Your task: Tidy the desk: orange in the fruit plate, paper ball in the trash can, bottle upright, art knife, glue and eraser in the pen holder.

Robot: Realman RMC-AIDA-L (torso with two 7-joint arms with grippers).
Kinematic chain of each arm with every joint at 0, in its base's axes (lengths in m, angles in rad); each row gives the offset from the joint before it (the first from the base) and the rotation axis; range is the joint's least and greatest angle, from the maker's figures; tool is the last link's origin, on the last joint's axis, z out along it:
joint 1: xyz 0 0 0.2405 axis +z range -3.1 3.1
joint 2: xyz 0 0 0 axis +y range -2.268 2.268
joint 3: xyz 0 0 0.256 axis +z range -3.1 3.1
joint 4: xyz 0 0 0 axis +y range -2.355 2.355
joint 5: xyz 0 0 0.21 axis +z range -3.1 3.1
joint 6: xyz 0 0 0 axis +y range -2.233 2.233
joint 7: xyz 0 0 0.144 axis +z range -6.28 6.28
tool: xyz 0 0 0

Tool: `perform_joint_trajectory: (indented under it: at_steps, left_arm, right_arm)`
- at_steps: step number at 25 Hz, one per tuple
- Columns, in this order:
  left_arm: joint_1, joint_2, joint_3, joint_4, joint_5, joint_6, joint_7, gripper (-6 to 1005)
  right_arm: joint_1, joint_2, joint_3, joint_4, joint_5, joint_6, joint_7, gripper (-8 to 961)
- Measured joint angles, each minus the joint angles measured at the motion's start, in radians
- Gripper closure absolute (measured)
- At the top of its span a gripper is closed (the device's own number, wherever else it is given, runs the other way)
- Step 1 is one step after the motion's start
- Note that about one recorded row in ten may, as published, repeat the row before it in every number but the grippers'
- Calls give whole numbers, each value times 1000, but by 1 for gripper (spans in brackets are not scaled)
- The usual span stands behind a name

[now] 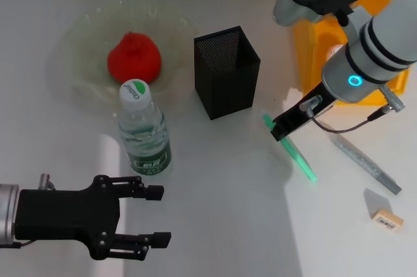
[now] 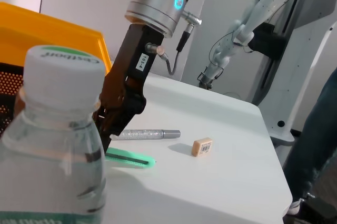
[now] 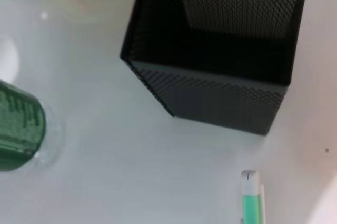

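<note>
The orange (image 1: 133, 59) lies in the fruit plate (image 1: 78, 32) at the back left. In front of the plate, the bottle (image 1: 144, 132) stands upright, and it fills the left side of the left wrist view. My left gripper (image 1: 161, 216) is open just in front of the bottle, holding nothing. The pen holder (image 1: 226, 72) (image 3: 221, 50) stands mid-table. My right gripper (image 1: 281, 131) is to its right, shut on one end of a slim green tool (image 1: 301, 157) (image 2: 131, 157) (image 3: 251, 197); I cannot tell if this is the art knife or the glue. The paper ball is partly in view, in the trash can.
A silver-grey stick (image 1: 367, 163) (image 2: 146, 135) and the eraser (image 1: 386, 218) (image 2: 202, 146) lie on the table at the right. The trash can (image 1: 311, 39) (image 2: 52, 29) stands at the back right, behind my right arm.
</note>
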Motion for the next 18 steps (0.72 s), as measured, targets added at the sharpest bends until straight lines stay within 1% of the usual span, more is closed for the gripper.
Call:
perform_joint_trajectory:
  at_steps: [1, 2, 3, 4, 5, 6, 7, 8, 9, 10, 11, 12, 14, 15, 16, 17, 18]
  left_arm:
    - [0, 0, 0, 0, 0, 0, 0, 230]
    - [1, 0, -1, 0, -6, 6, -3, 230]
    - [1, 0, -1, 0, -6, 6, -3, 230]
    - [1, 0, -1, 0, -9, 8, -4, 230]
    - [2, 0, -2, -3, -15, 8, -4, 230]
    - [2, 0, -2, -3, -15, 8, -4, 230]
    - [2, 0, -2, -10, -21, 8, -5, 230]
    - [2, 0, -2, -10, -21, 8, -5, 230]
    - [1, 0, -3, -14, -25, 9, -5, 230]
    - [0, 0, -3, -16, -25, 10, -5, 230]
    - [0, 0, -3, -16, -25, 10, -5, 230]
    - [-1, 0, -3, -18, -25, 10, -5, 230]
    - [-3, 1, -3, -22, -26, 13, -6, 230]
    - [-4, 0, -3, -24, -32, 17, -6, 230]
    - [-4, -1, -3, -24, -37, 19, -6, 230]
    - [-4, -1, -3, -24, -37, 19, -6, 230]
    - [-4, -1, -3, -27, -43, 22, -6, 230]
  right_arm:
    - [0, 0, 0, 0, 0, 0, 0, 875]
    - [-44, -1, 34, -48, 24, 1, -46, 875]
    - [-44, -1, 34, -48, 24, 1, -46, 875]
    - [-65, -2, 57, -67, 38, 1, -73, 876]
    - [-98, -2, 107, -95, 71, -3, -127, 876]
    - [-98, -2, 107, -95, 71, -3, -127, 876]
    - [-119, -2, 151, -108, 99, -9, -173, 876]
    - [-119, -2, 151, -108, 99, -9, -173, 876]
    - [-128, -2, 175, -114, 111, -15, -197, 876]
    - [-145, -2, 228, -132, 137, -31, -246, 876]
    - [-145, -2, 228, -132, 137, -31, -246, 876]
    - [-151, -2, 253, -140, 150, -41, -268, 876]
    - [-168, -2, 319, -162, 188, -66, -325, 876]
    - [-182, -2, 375, -179, 225, -87, -372, 876]
    - [-189, -2, 406, -186, 247, -100, -399, 876]
    - [-189, -2, 406, -186, 247, -100, -399, 876]
    - [-194, -3, 445, -193, 268, -112, -431, 876]
